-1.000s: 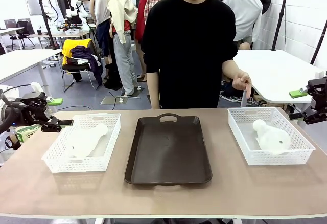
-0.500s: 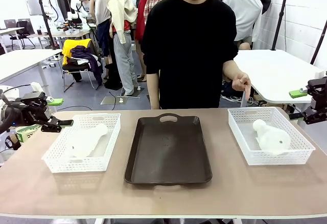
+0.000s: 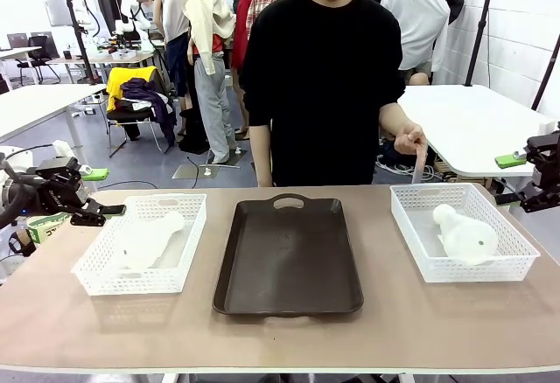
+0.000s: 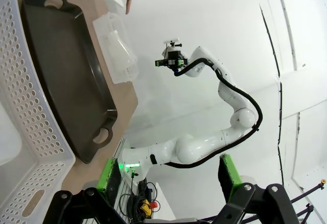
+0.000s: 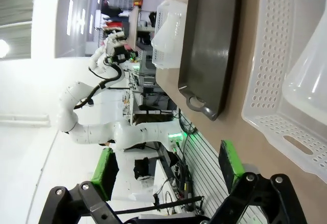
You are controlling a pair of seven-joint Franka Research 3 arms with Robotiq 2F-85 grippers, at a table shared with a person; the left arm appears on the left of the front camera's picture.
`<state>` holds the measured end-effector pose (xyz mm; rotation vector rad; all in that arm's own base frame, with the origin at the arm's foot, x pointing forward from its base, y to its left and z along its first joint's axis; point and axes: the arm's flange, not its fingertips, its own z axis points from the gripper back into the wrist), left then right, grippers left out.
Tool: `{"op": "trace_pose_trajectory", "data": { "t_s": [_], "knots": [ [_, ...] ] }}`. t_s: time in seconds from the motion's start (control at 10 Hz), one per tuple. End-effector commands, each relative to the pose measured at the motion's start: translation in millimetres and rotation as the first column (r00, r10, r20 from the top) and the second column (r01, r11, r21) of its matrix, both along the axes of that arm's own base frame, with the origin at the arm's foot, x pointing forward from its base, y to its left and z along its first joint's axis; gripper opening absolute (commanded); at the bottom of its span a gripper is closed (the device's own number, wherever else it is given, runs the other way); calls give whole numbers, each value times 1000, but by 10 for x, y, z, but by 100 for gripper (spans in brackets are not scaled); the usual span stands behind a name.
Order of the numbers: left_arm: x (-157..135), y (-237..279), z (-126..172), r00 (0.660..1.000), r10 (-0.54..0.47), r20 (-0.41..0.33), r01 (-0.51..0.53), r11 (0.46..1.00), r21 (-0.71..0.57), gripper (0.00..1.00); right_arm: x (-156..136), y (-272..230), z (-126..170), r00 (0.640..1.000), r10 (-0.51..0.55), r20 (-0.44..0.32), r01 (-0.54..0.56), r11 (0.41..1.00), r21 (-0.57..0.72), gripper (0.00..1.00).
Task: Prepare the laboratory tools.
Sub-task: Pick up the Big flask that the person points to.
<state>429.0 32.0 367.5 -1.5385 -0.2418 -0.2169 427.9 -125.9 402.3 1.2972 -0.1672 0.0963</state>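
One frosted-white flask [image 3: 147, 240] lies on its side in the left white mesh basket [image 3: 96, 269]. The other flask [image 3: 465, 233] lies in the right mesh basket [image 3: 516, 265]. My left gripper [image 3: 99, 196] hovers open off the table's left end, level with the left basket. In its wrist view the left gripper [image 4: 168, 175] has nothing between its green pads. My right gripper [image 3: 508, 179] hangs open beyond the table's right end. From the right wrist, that gripper [image 5: 166, 168] is empty and the flask [image 5: 312, 83] shows in its basket [image 5: 273, 55].
A dark brown tray [image 3: 289, 261] lies between the baskets. A person in black stands at the far side, one hand [image 3: 411, 141] pointing a finger down over the right basket's far edge. White tables, a chair and other people are behind.
The person's pointing hand has shifted slightly. Both arms and both flasks are where they were.
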Motion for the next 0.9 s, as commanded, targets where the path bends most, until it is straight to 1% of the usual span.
{"op": "trace_pose_trajectory", "data": {
  "t_s": [0.0,0.1,0.2,0.3,0.4,0.5,0.6,0.7,0.8],
  "knots": [
    [-3,3,32,1000,4,12,-3,1000,-24,100,52,36,325,996,48,76,-36,989,-146,100],
    [-3,3,32,1000,4,12,-3,1000,-24,100,126,84,577,990,45,132,-8,964,-265,100],
    [-3,3,32,1000,4,12,-3,1000,-24,100,270,201,842,977,27,209,72,889,-451,100],
    [-3,3,32,1000,4,12,-3,1000,-24,100,439,373,1008,976,51,211,86,804,-589,100],
    [-3,3,32,1000,4,12,-3,1000,-24,100,625,593,1069,984,84,158,55,699,-713,100],
    [-3,3,32,1000,4,12,-3,1000,-24,100,801,836,1037,991,92,98,23,603,-798,100],
    [-3,3,32,1000,4,12,-3,1000,-24,100,952,1052,939,995,97,39,-18,523,-852,100],
    [-3,3,32,1000,4,12,-3,1000,-24,100,1119,1242,782,997,83,-1,-38,444,-895,100],
    [-3,3,32,1000,4,12,-3,1000,-24,100,1238,1357,628,998,65,-23,-48,401,-915,100]
  ]
}}
